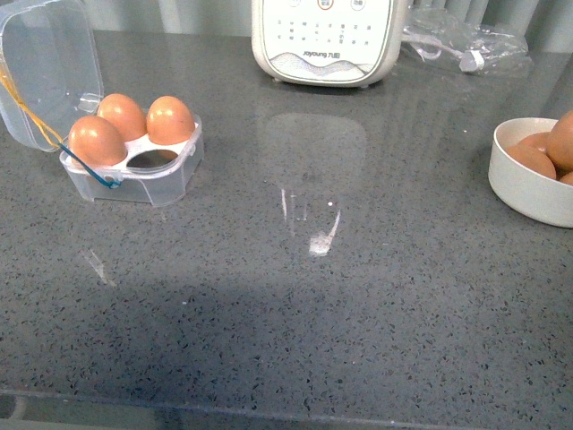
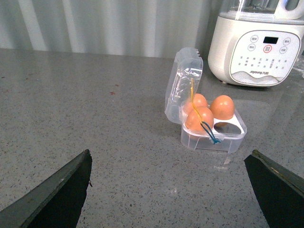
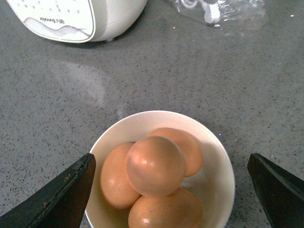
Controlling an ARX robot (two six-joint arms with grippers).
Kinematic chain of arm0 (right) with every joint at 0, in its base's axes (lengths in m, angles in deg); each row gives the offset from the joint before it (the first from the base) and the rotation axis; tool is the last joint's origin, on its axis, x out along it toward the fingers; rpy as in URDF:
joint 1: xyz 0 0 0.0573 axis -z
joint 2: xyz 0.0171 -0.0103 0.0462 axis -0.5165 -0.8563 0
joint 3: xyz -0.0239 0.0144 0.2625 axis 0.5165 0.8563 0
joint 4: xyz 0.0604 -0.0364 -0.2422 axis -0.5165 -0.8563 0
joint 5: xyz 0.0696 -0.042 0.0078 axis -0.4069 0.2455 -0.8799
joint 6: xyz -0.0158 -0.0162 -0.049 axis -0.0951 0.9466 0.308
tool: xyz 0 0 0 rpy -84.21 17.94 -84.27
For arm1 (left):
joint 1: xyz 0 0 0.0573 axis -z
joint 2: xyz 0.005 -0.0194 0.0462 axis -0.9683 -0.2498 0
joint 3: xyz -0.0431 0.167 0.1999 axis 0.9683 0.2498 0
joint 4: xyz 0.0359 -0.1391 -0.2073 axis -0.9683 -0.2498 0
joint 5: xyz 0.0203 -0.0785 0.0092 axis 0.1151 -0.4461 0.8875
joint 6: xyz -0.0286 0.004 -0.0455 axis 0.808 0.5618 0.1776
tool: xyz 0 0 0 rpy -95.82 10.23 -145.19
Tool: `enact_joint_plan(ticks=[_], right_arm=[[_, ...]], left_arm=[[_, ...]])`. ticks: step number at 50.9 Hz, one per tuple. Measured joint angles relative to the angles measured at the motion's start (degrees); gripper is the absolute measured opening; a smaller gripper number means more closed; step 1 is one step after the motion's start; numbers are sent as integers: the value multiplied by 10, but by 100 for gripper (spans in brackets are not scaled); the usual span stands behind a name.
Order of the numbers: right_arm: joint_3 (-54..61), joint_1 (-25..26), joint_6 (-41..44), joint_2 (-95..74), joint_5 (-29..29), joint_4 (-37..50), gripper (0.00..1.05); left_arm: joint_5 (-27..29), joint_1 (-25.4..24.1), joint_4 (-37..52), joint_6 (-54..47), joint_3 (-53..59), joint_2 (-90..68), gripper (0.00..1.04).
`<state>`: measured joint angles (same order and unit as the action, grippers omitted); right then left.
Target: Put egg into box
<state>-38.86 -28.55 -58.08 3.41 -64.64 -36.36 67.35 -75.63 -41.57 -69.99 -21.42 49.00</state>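
While both arms are staying out of the front camera's sight, the right gripper (image 3: 169, 156) is hovering over the cream-white bowl (image 3: 216, 156) with its jaws spread wide and nothing between them. The egg (image 3: 155, 166) is lying on top of the pile in that bowl, resting on three other eggs (image 3: 114, 175), and neither finger is touching it. The bowl is sitting at the right edge of the grey speckled counter (image 1: 313, 313), well apart from the box (image 1: 143, 184), which is standing far over on the left with its clear lid (image 1: 49, 67) thrown back. Three packed eggs (image 1: 121, 112) are filling three of its cups, and the near right cup (image 1: 154, 159) is showing bare. The left gripper (image 2: 170, 152) is facing the box from some way off, jaws likewise wide and holding nothing. A white appliance (image 1: 327, 40) is standing at the back of the counter, with a crumpled clear bag (image 1: 466, 40) lying beside it.
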Motion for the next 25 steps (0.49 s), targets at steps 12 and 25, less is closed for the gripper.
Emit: enact_joint_plan(ticks=[12,25], right_arm=[[-24,-27,40,-36,21,-10,97],[-33,-33,47,-67,41,-2,97]], left_arm=[[0,0,0,0,0,0,98],[0,0,0,0,0,0,98]])
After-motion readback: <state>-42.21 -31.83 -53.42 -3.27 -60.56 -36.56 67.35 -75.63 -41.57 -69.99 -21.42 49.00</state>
